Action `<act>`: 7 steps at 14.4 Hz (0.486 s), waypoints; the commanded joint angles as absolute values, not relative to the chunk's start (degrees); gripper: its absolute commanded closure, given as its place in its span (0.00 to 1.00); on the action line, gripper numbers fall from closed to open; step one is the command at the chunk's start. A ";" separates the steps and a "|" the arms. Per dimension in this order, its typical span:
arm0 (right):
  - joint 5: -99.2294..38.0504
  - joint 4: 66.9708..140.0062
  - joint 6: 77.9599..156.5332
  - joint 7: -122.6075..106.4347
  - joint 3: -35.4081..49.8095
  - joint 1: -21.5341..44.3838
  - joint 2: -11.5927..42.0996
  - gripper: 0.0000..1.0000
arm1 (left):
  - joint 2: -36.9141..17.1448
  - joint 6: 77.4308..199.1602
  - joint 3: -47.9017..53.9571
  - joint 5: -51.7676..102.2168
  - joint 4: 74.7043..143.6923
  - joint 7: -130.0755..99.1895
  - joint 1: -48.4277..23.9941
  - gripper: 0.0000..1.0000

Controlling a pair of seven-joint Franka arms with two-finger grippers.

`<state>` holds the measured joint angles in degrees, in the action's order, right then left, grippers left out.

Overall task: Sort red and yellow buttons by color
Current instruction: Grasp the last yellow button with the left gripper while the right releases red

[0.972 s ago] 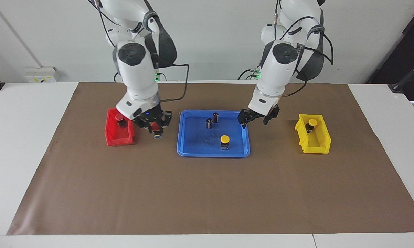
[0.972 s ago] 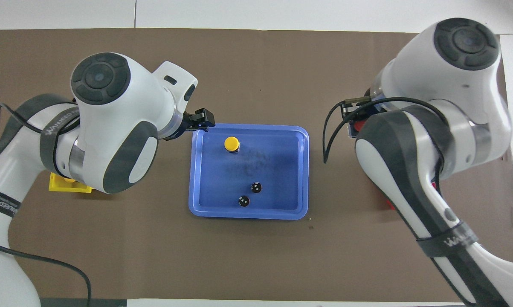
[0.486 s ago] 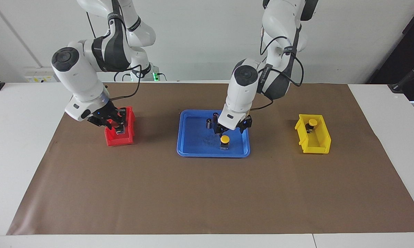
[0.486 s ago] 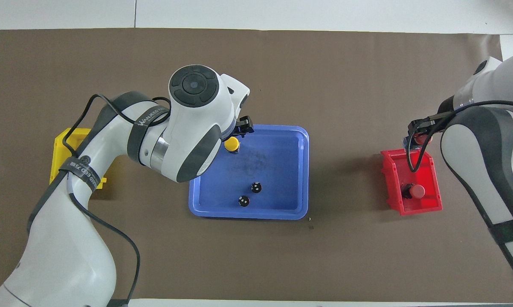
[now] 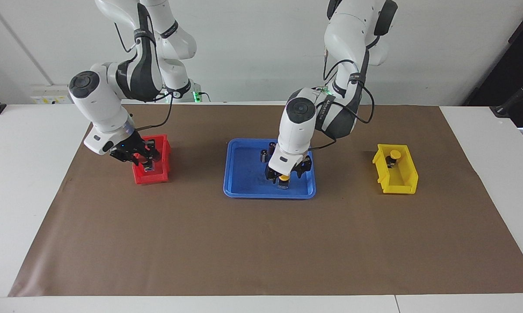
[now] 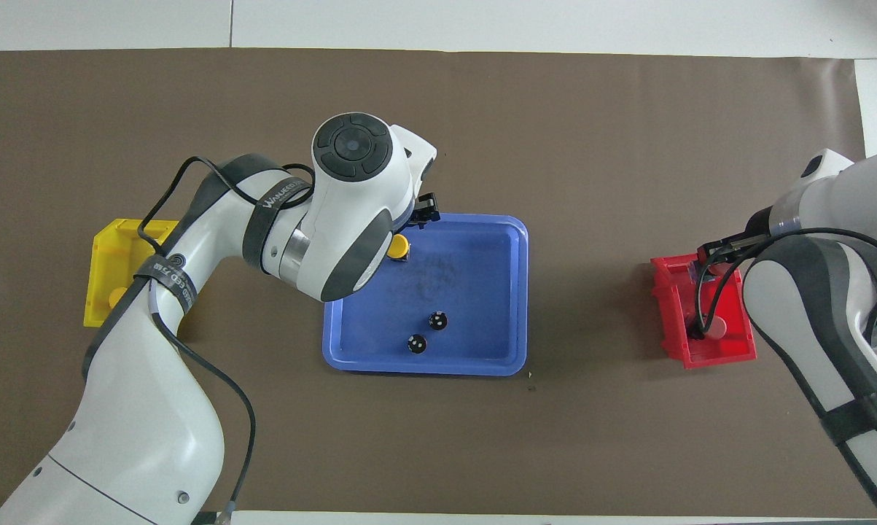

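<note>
Left end effector (image 5: 284, 177) straddles yellow button (image 5: 284, 178) (fingers apart); right (image 5: 144, 163) clamps red button (image 5: 148, 164).

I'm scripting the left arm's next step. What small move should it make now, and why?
Probably close the left gripper on the yellow button in the blue tray: its fingers already straddle the cap. Meanwhile the right gripper holds a red button over the red bin.

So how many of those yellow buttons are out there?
2. One yellow button stands in the blue tray, under the left end effector; the other yellow button sits in the yellow bin. The arms could hide more.
</note>
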<state>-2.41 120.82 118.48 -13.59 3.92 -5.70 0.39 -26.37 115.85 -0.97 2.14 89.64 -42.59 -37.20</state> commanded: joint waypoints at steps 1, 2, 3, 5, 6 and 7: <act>-3.78 127.07 123.38 -16.43 4.39 -6.94 -3.07 0.79 | -26.37 117.86 -1.41 0.97 91.48 -43.68 -37.71 0.13; -3.69 128.66 124.27 -16.44 4.39 -7.29 -3.69 0.79 | -26.19 118.73 -1.41 0.97 92.36 -43.68 -37.79 0.13; -3.78 129.72 125.06 -16.44 4.39 -7.29 -4.13 0.79 | -25.84 119.61 -1.41 0.97 93.50 -43.68 -37.79 0.13; -3.78 131.74 127.17 -16.44 4.39 -7.21 -4.57 0.79 | -25.58 119.97 -1.41 0.97 94.39 -43.68 -37.88 0.16; -3.78 131.92 127.44 -16.52 4.39 -7.47 -4.14 0.79 | -25.58 119.88 -1.41 0.97 94.39 -43.68 -37.88 0.18; -3.78 132.18 127.53 -16.96 4.39 -7.56 -3.87 0.79 | -25.58 119.62 -1.32 1.05 94.39 -43.77 -37.97 0.18</act>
